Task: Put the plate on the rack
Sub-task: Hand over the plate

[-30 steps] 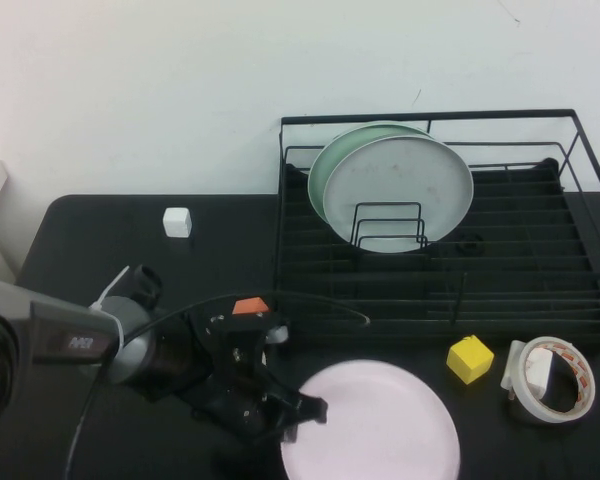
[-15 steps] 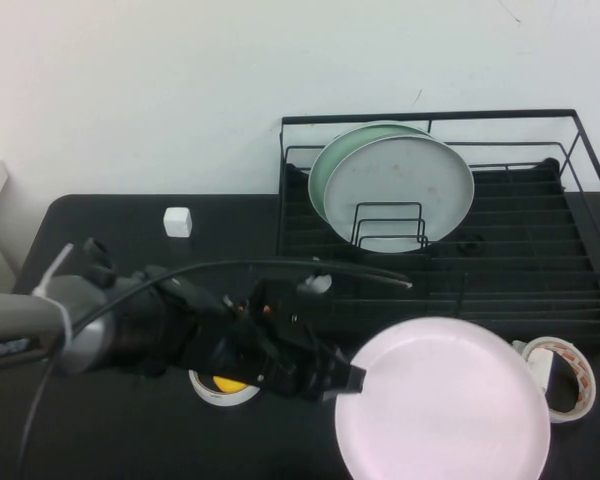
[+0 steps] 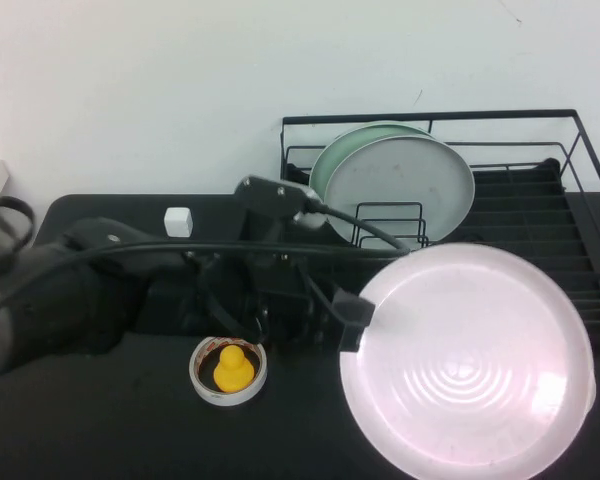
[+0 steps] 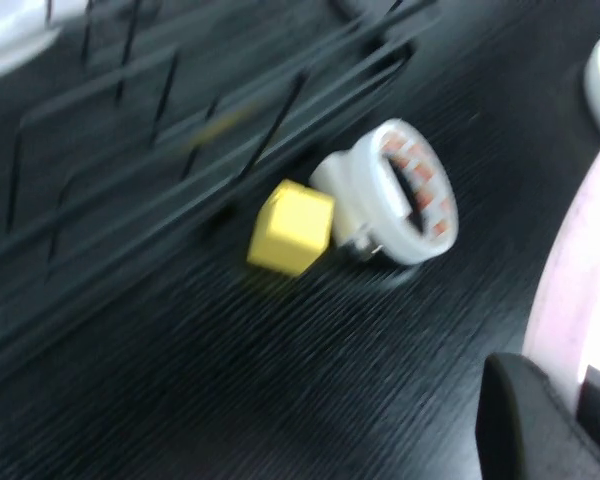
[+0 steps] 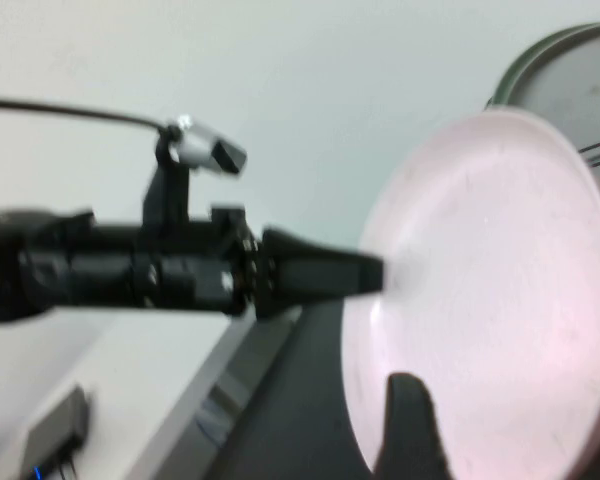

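The left gripper pinches the plate at its 9 o'clock edge, lifted; the rack still waits; right gripper nearby, jaws unclear.

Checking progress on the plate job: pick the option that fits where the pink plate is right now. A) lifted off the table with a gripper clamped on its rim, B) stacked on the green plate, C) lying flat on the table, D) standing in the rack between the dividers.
A: the pink plate is raised in front of the rack, the left gripper pinching its rim; the right gripper is beside it.
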